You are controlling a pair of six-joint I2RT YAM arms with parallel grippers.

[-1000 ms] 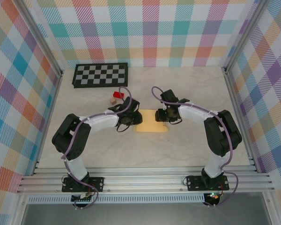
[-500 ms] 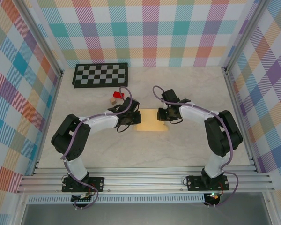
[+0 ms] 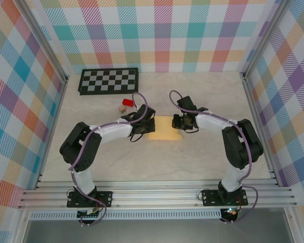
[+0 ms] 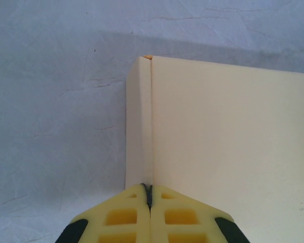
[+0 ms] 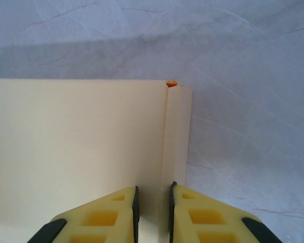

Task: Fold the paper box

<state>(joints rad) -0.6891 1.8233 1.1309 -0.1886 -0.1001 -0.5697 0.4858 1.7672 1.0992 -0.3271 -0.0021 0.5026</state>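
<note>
At the middle of the table (image 3: 202, 162), between your two arms, the paper box (image 3: 163, 128) lies flat: a pale yellow rectangle of thin, smooth, matte card with straight edges, and at each short end a narrow strip folded along a sharp crease. Your left tool (image 4: 148, 195) sits about midway along the left crease with its ribbed yellow fingers closed tip to tip; you cannot tell whether any card is caught between them. Your right tool (image 5: 153, 195) straddles the right crease with its jaws a narrow gap apart and card showing between them; you cannot tell whether the pads clamp it. The table under the box is grey-white, faintly veined like marble. Beyond your left arm lie a small red block (image 3: 127, 102) and, just beside it, a tiny tan cube (image 3: 122, 108), with a black-and-white checkerboard (image 3: 109, 80) farther back.
</note>
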